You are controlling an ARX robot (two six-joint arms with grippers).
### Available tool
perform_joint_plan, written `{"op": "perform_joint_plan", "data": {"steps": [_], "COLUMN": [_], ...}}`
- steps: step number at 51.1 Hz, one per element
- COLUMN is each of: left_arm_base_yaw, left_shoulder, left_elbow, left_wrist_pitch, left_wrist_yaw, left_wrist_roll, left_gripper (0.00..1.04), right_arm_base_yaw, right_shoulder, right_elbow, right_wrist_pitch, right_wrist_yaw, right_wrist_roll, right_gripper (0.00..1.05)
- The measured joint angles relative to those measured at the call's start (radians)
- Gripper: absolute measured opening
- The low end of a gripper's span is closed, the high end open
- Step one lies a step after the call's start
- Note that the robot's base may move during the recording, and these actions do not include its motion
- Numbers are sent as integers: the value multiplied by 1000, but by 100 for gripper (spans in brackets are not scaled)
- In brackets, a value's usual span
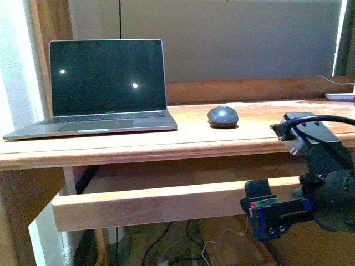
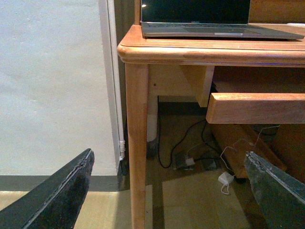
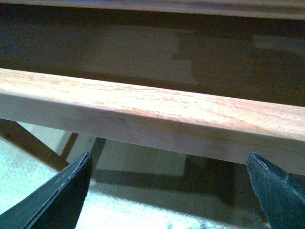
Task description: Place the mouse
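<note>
The mouse (image 1: 223, 116), small, dark grey and domed, lies on the wooden desk top (image 1: 249, 133) just right of the laptop. It touches neither gripper and shows in neither wrist view. My right gripper (image 1: 260, 215) hangs low at the front right, below the desk top and by the pulled-out wooden rail (image 1: 150, 202). In the right wrist view that gripper (image 3: 169, 200) is open and empty, facing the rail (image 3: 157, 114). My left gripper (image 2: 169, 200) is open and empty too, at about desk-top height before the desk's left leg (image 2: 137, 143); the front view does not show it.
An open laptop (image 1: 105, 83) with a dark screen stands on the desk's left half, its front edge (image 2: 219, 31) over the corner. Cables and adapters (image 2: 209, 162) lie on the floor under the desk. A white wall (image 2: 52, 81) borders the left side.
</note>
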Motion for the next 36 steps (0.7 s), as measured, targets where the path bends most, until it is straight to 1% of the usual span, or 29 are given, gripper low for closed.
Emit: {"op": "perform_joint_plan", "data": {"steps": [14, 20, 24, 30, 33, 36], "left_arm_base_yaw": [0, 0, 0, 0, 0, 0], "left_shoulder": [0, 0, 0, 0, 0, 0], "left_elbow": [0, 0, 0, 0, 0, 0], "left_wrist_pitch": [0, 0, 0, 0, 0, 0], "left_wrist_yaw": [0, 0, 0, 0, 0, 0], "left_wrist_roll": [0, 0, 0, 0, 0, 0], "left_gripper": [97, 97, 97, 97, 97, 97], "right_arm_base_yaw": [64, 79, 92, 94, 79, 60], "right_shoulder": [161, 235, 257, 255, 222, 142], "right_elbow": [138, 231, 254, 260, 236, 182], "right_wrist_pitch": [8, -9, -25, -30, -24, -8], "right_wrist_yaw": [106, 172, 211, 202, 171, 174], "right_wrist_roll": [50, 89, 117, 157, 168, 156], "right_gripper": [97, 97, 97, 97, 97, 97]}}
